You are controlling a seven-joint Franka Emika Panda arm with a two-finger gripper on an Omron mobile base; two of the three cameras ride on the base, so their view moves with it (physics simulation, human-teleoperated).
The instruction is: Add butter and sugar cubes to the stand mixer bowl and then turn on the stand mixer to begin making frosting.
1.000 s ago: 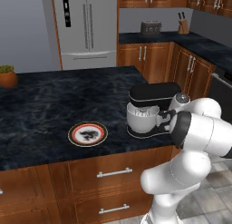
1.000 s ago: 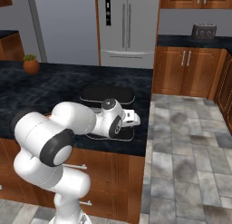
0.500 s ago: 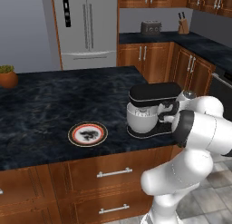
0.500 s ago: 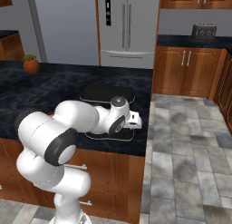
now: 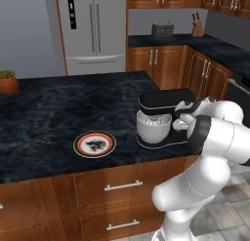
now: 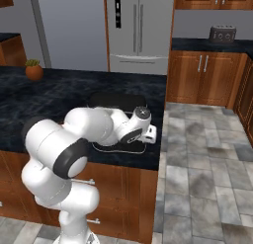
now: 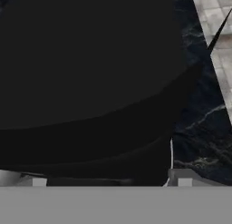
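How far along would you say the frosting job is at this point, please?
The plate shows no butter or sugar, so adding them looks done, though the stand mixer bowl hides its contents. In hand: the gripper, fingers apart and empty, sits against the stand mixer. Left: switching it on; whether it runs cannot be told.

Arm bent forward at elbow; gripper (image 5: 181,117) held level, jaws spread wide (nothing between them).

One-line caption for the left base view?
White arm reaches to the black mixer and bowl on the dark counter; patterned plate sits left.
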